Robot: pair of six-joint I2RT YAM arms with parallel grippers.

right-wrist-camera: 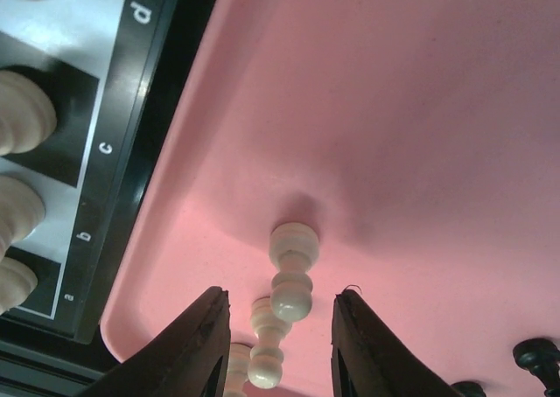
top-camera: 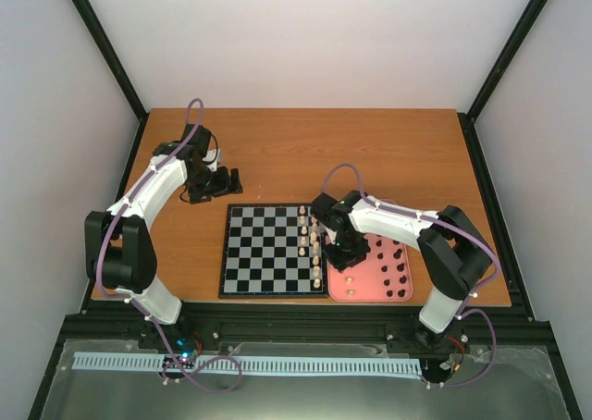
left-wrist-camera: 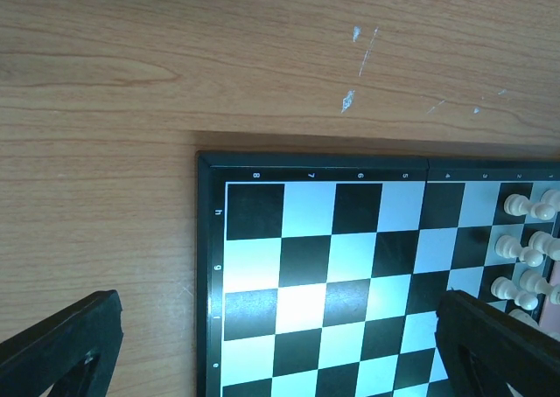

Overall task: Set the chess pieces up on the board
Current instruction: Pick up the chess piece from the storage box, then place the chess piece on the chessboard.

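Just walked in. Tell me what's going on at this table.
A two-armed robot is setting up a chess set. The right arm has its jaws open on either side of a cream-white piece on the pink tray, not yet gripping it. White pieces stand in two rows along the board's right edge, and the black pieces sit in the tray. The left arm hovers off the board's far left corner, jaws open and empty.

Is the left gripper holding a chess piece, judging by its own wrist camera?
No: the left gripper stands open above the board, and nothing sits between its jaws.
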